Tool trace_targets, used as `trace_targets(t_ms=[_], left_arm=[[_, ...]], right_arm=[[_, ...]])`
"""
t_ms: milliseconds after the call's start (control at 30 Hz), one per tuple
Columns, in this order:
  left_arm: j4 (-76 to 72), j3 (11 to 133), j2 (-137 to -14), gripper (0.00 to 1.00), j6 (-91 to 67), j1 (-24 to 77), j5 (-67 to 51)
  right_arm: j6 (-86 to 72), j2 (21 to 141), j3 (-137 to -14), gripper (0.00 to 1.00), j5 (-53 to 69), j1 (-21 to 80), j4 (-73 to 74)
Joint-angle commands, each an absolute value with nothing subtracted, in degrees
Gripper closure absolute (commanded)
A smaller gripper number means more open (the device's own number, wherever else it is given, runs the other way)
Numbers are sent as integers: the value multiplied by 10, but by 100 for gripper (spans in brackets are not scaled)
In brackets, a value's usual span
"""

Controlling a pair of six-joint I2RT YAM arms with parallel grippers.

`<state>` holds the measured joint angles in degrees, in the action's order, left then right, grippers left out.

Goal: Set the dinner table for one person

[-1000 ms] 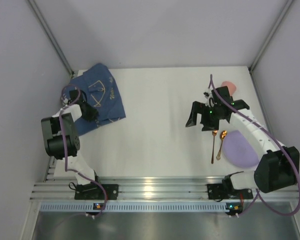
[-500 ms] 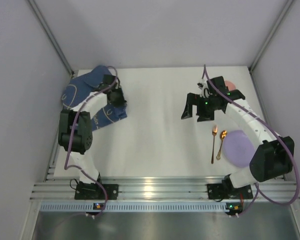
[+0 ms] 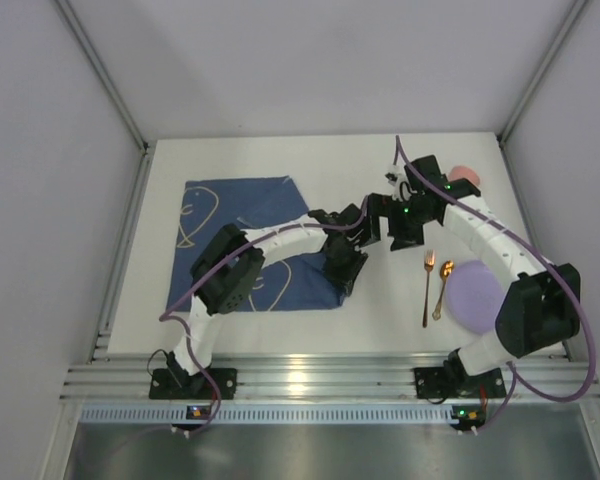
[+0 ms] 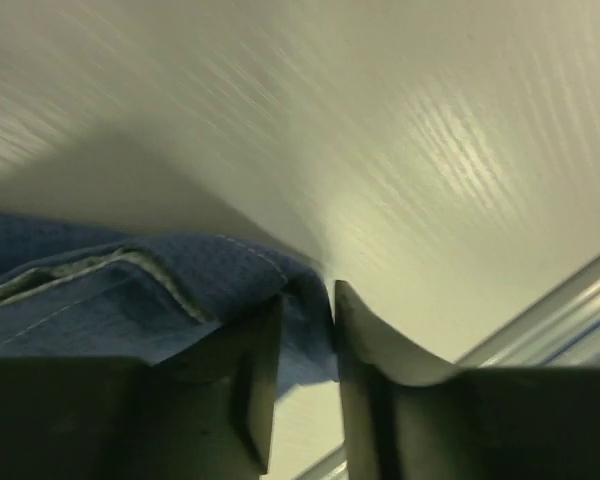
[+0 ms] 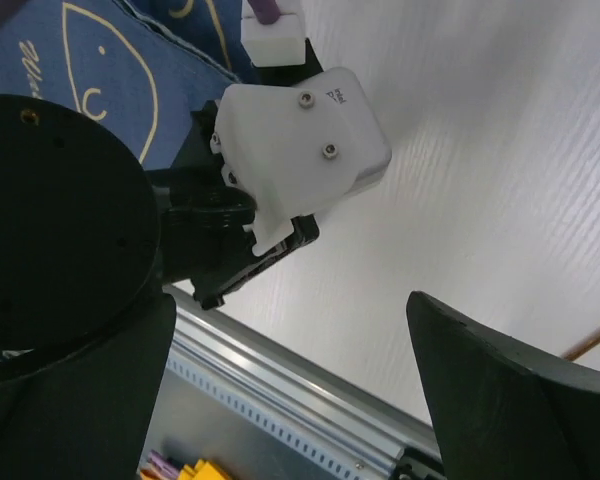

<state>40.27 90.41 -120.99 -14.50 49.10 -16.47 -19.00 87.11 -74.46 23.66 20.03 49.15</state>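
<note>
Left arm has swung right across the table (image 3: 310, 160) since a second ago, dragging the mat (image 3: 230, 215) out of its bunched heap in the far-left corner. Now the mat lies spread flat on the left half. I've got that arm stretched long and low over the mat, left gripper (image 3: 342, 268) at the mat's near-right corner. Its jaws are narrow and pinch the blue hem, plain in the wrist view. My right arm arches in from the right, and the right gripper (image 3: 383, 225) hangs just beside the left wrist, jaws wide with nothing gripped. The table is white, plain and flat, its long axis running left to right, with a ribbed silver rail (image 3: 310, 380) along the near edge by the bases. A lilac plate (image 3: 480, 300) and two copper utensils (image 3: 427, 290) sit on the right side.
</note>
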Motion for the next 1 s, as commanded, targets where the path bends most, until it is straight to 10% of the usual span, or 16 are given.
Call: trace_targets(t_ms=[0, 233, 533, 967], left_arm=[[471, 951, -1211, 62, -136, 519, -159], [362, 916, -1072, 5, -262, 456, -165], [175, 760, -844, 2, -400, 296, -282], [359, 573, -537, 7, -416, 120, 37]], right_arm=[[-185, 860, -733, 0, 222, 210, 461], [-199, 846, -808, 0, 204, 200, 466], [-322, 846, -824, 0, 321, 199, 286], [-200, 1242, -1171, 0, 236, 364, 453]])
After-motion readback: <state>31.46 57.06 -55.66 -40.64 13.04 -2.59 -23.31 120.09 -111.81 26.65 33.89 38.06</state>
